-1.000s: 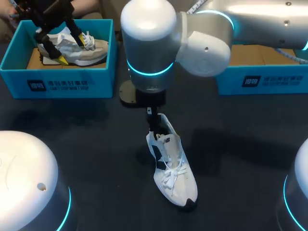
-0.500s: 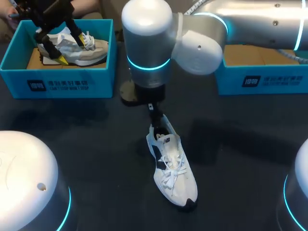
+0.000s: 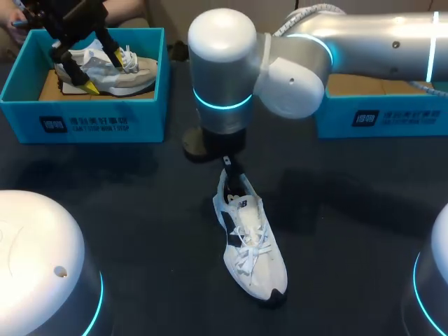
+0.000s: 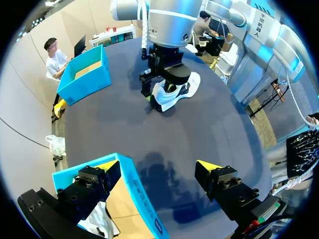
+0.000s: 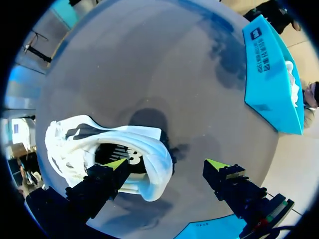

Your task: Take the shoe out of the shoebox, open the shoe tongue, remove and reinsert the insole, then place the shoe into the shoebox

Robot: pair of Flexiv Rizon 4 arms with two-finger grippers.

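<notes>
A white shoe point(image 3: 250, 246) with a dark side panel lies on the dark table, toe toward me. My right gripper point(image 3: 228, 168) stands at its heel. In the right wrist view that gripper point(image 5: 167, 164) is open: one finger is inside the shoe's point(image 5: 89, 142) mouth over the black insole point(image 5: 117, 154), the other is outside behind the heel. A second shoe point(image 3: 108, 72) lies in the blue shoebox point(image 3: 84, 119) at the far left. My left gripper point(image 3: 110, 74) hangs open just above it, and in its own view the left gripper point(image 4: 158, 165) straddles the box wall point(image 4: 142, 199).
Another blue box point(image 3: 378, 115) sits at the far right, under my right arm. In the left wrist view this box point(image 4: 84, 74) lies to the left of the white shoe point(image 4: 174, 92). Dark tabletop surrounds the shoe.
My right arm's wrist has shifted a little to the right, the gripper staying at the shoe's heel. The shoe, the left arm and both boxes have not moved.
</notes>
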